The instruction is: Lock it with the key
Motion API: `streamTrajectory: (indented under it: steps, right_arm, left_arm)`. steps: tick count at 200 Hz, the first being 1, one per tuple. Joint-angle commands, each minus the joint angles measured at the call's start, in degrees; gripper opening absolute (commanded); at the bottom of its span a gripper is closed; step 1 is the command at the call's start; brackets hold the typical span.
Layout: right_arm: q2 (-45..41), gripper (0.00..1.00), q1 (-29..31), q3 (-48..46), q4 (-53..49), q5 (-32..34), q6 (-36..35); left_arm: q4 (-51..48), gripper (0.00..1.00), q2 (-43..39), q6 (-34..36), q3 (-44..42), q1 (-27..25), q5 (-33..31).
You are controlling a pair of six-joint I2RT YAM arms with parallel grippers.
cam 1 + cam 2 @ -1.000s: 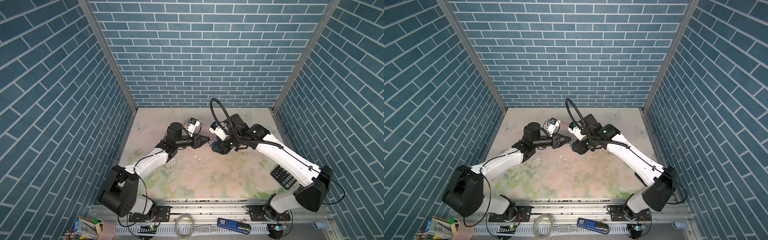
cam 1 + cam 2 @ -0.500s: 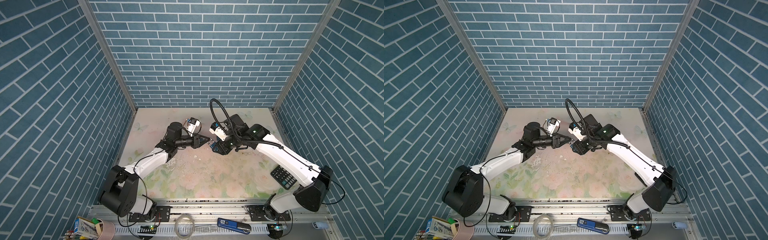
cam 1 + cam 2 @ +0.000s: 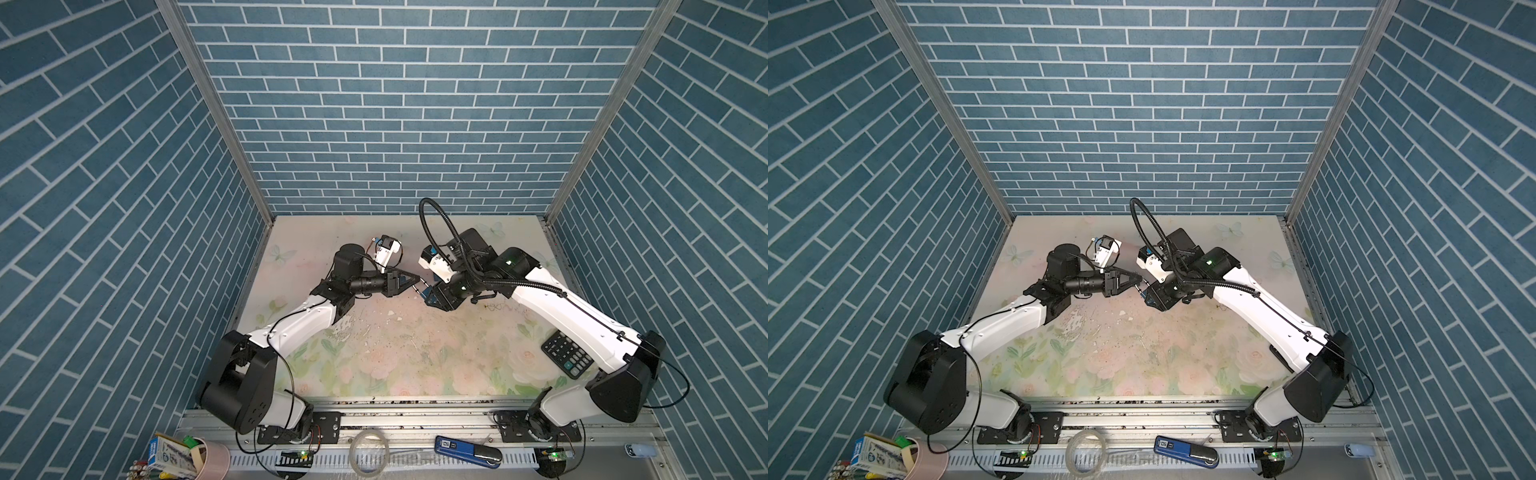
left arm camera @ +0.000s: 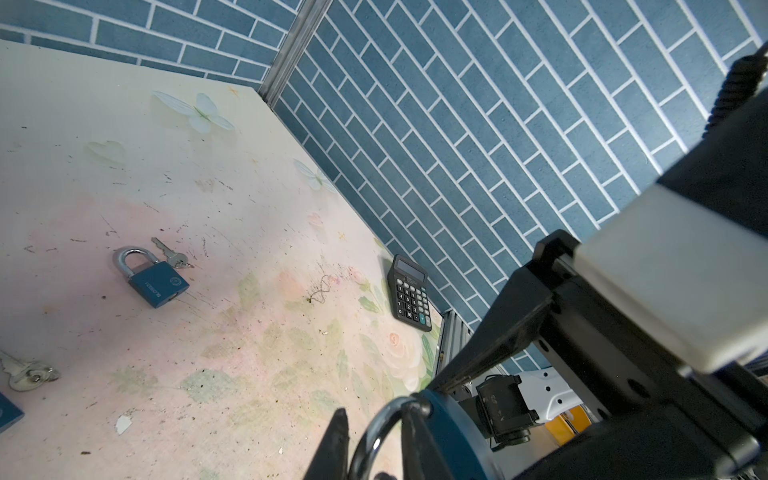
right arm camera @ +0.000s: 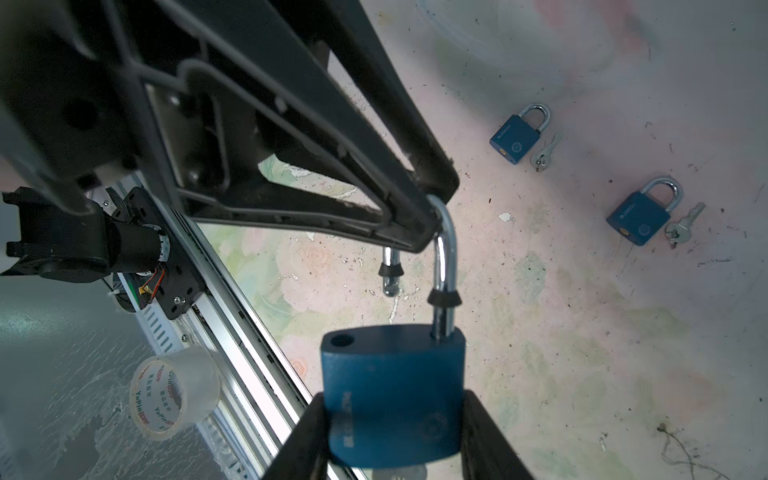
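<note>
Padlock held off the counter, between your two arms: your right gripper has its jaws clamped on the blue body, your left gripper pinches the shackle at its bend, jaws closed on it. Free leg sits out of its hole.

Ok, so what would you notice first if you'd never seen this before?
Two arms meet mid-table over one blue padlock: the right gripper clamps its body and the left gripper pinches its silver shackle, whose free end is out of the body. Two more padlocks lie on the flowery table, each with a key beside it. A black calculator sits by the right wall.
</note>
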Motion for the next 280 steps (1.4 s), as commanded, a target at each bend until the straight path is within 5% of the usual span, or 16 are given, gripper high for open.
streamTrajectory:
  steps: [1, 280]
  right_arm:
    - [-0.03, 0.00, 0.25, 2.94, 0.01, -1.62, -4.23]
    - [0.22, 0.00, -0.62, 4.01, 0.89, -0.75, -4.55]
  left_arm:
    - [1.43, 0.24, 0.19, 0.08, 1.73, 0.22, 0.81]
    - [0.96, 0.19, 0.80, -0.22, 1.73, 0.22, 2.86]
